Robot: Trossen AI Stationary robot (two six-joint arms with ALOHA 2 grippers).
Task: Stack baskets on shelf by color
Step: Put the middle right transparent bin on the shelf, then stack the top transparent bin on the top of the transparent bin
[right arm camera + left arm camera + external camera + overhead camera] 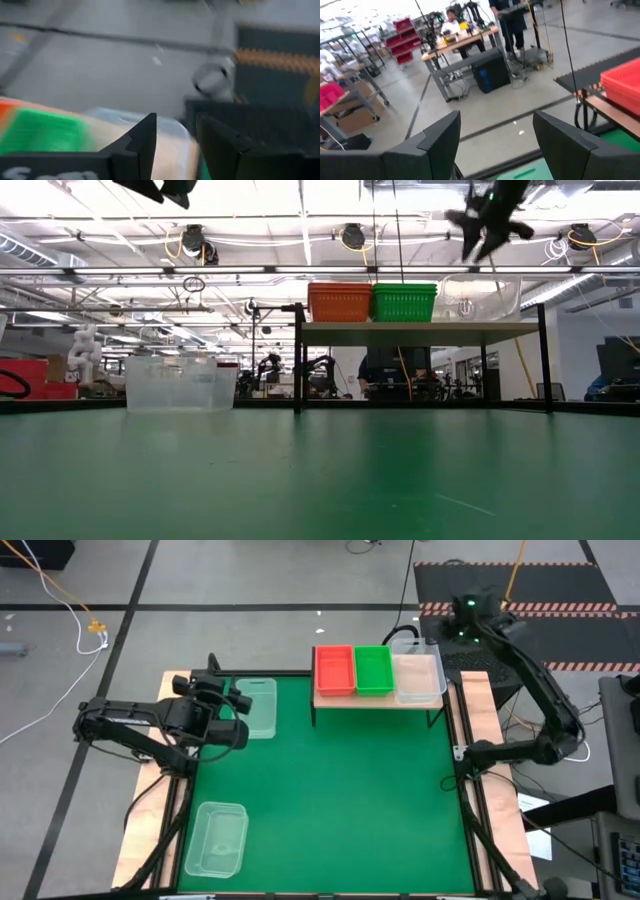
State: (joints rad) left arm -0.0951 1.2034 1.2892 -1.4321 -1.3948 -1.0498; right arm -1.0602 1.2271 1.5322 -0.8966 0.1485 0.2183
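The shelf [330,698] stands at the mat's far edge and carries an orange-red basket [334,671], a green basket [374,670] and a clear basket [418,678] side by side on its wooden top. One more clear basket [258,707] rests on the mat at the far left, another [216,838] at the near left. My right gripper [408,635] hangs open above the far edge of the shelf's clear basket, with nothing between its fingers [145,137]. My left gripper [215,675] is open and raised beside the far-left clear basket, also with nothing between its fingers.
The green mat [330,800] lies between wooden side rails. In the low view the shelf's dark legs [298,360] stand at the back, with the far-left clear basket [180,383] to their left. People work at benches in the room beyond the table.
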